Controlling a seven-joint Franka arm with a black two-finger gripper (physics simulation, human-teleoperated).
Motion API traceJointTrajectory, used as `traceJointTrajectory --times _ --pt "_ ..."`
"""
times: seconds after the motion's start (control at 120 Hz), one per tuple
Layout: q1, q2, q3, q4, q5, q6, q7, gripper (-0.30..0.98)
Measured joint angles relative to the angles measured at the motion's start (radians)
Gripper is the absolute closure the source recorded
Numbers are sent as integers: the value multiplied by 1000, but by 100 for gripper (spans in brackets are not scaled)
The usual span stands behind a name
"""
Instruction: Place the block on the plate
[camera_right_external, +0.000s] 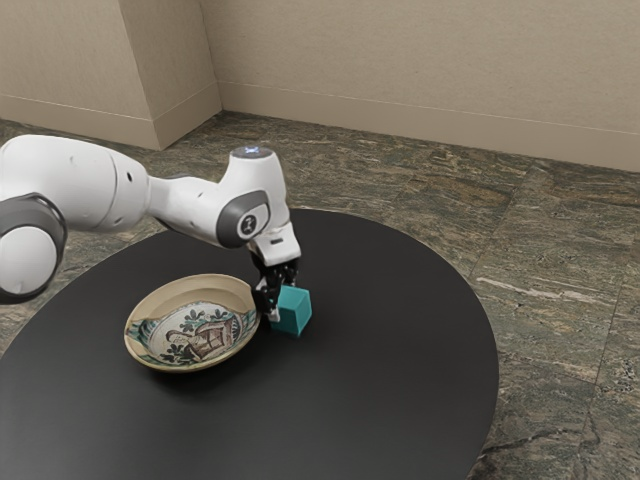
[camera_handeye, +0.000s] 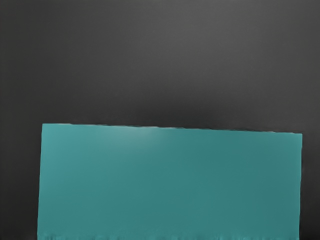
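Observation:
In the exterior view the black gripper (camera_right_external: 274, 296) points down at the teal block (camera_right_external: 292, 311), overlapping its upper part on the side towards the plate. The far side of the block is hidden, and whether the block is gripped cannot be made out. The plate (camera_right_external: 148, 353), a deep patterned dish with a cream rim, lies on the table just to the exterior view's left of the gripper and block. In the wrist view the teal block (camera_handeye: 170, 182) looms large at the lower edge, close under the hand, against the dark tabletop.
The round black table (camera_right_external: 400, 370) carries the plate and spreads out on the exterior view's right of the block. The white arm reaches in over the table from the exterior view's left, above the plate's far side. Beyond are a stone floor and beige walls.

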Motion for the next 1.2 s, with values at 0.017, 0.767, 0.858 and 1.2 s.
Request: traceJointTrajectory --times 0.017,0.767,0.858,1.2 --pt "1 0 0 0 0 1 0 24" --pt "67 -192 -6 -73 -1 -16 -26 29" --pt "101 -220 -6 -104 -4 -26 -32 29" --pt "257 -272 -19 -230 -17 -43 -53 28"
